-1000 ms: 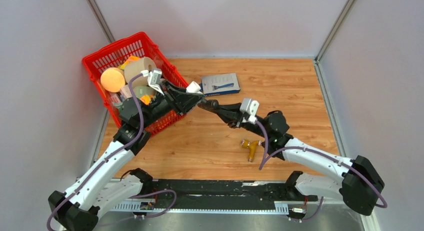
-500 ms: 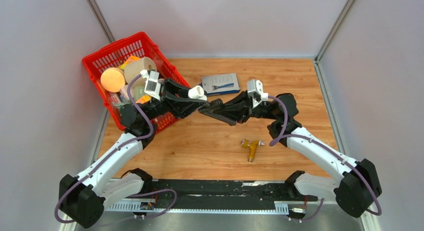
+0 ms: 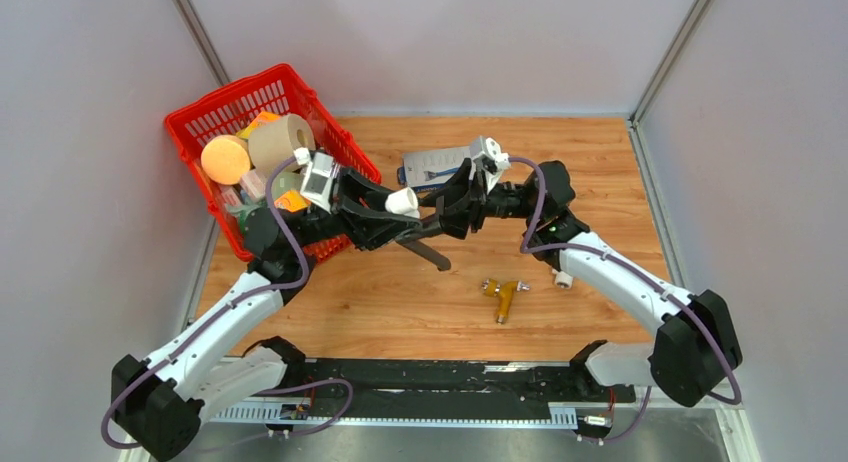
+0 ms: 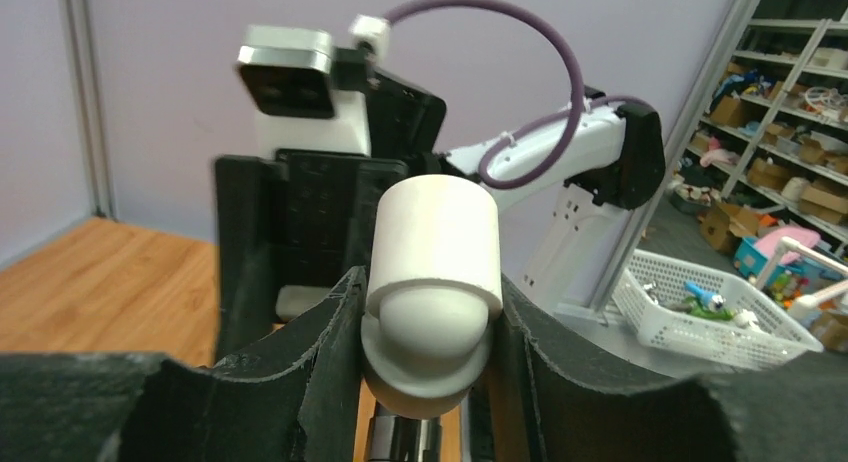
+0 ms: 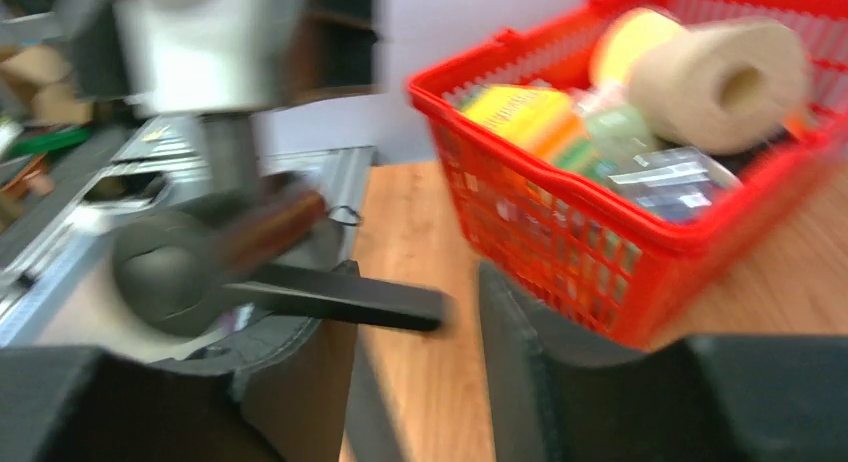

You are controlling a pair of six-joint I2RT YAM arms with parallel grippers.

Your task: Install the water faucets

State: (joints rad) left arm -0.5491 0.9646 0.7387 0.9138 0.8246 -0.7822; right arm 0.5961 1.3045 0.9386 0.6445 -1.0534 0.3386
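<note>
The faucet hangs off the surface, its upper end seemingly seated in the white fitting, which the left hand clamps from both sides. The right hand has its fingers apart. In the blurred wrist view the dark tube lies across one finger rather than being pinched between the two.

The main risk is that the joint is not seated. With the right hand letting go, only the fitting carries the faucet, so a loose joint would let the tube drop to the surface. A finger still under the tube could also drag it sideways as that arm backs away and lever it out. The fitting is round and smooth, so it may turn in the left hand.

A second ago the right hand is closed on the faucet lower and nearer the arm bases. Now it sits farther back with its fingers parted, and the left hand holds the fitting more upright
</note>
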